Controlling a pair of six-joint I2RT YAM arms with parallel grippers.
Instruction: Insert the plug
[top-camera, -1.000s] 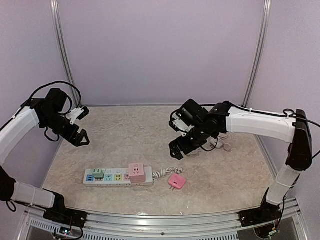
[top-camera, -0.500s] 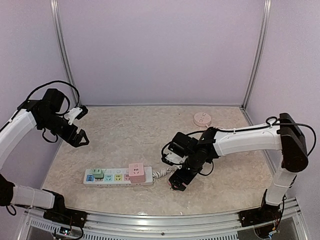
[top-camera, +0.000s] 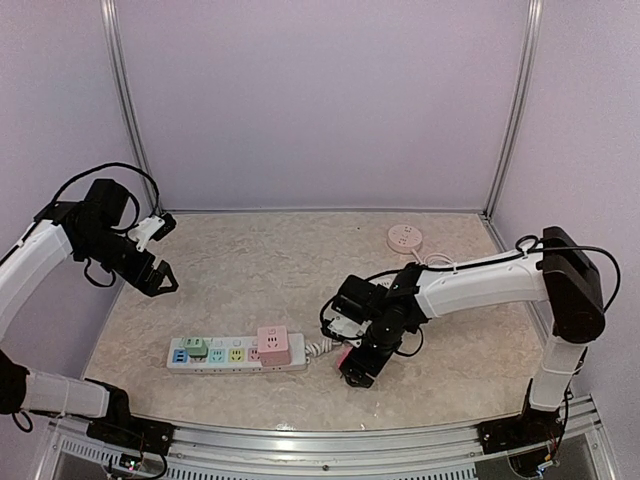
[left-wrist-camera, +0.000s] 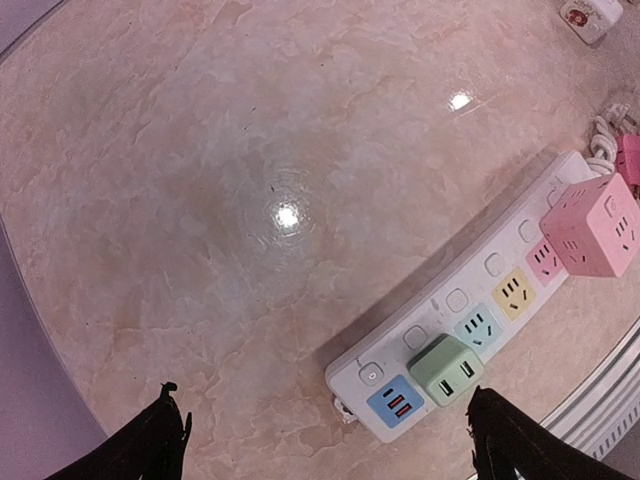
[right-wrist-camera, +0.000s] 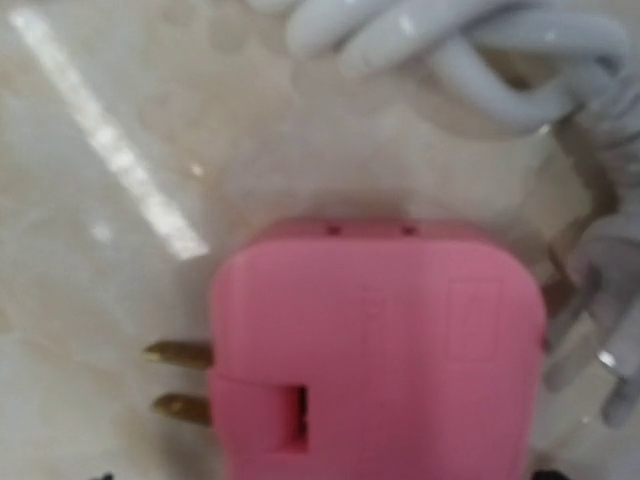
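The right gripper (top-camera: 353, 368) sits low on the table, directly over the small square pink plug (right-wrist-camera: 380, 350). Its fingers show only as tips at the bottom edge of the wrist view and are masked by the wrist from above, but they are still standing apart around the plug, not clamped on it.

The plug lies flat on the beige marble-patterned tabletop (top-camera: 260, 270). Its two brass prongs (right-wrist-camera: 180, 352) stick out sideways, bare. Just beside it is the coiled white cord (right-wrist-camera: 450, 50) of the long white power strip (top-camera: 235, 355), so the plug rests just off the strip's right end.

On the strip, a pale green adapter block (left-wrist-camera: 447, 368) sits near the left end and a pink cube adapter (left-wrist-camera: 598, 225) at the right end. Light blue, yellow and pink sockets lie between them.

The left gripper (top-camera: 160, 277) hangs over the table's left side, well apart from the strip, its black fingers (left-wrist-camera: 165, 440) spread wide and holding nothing.

A round pink-and-white socket puck (top-camera: 404, 238) lies near the far right of the table.
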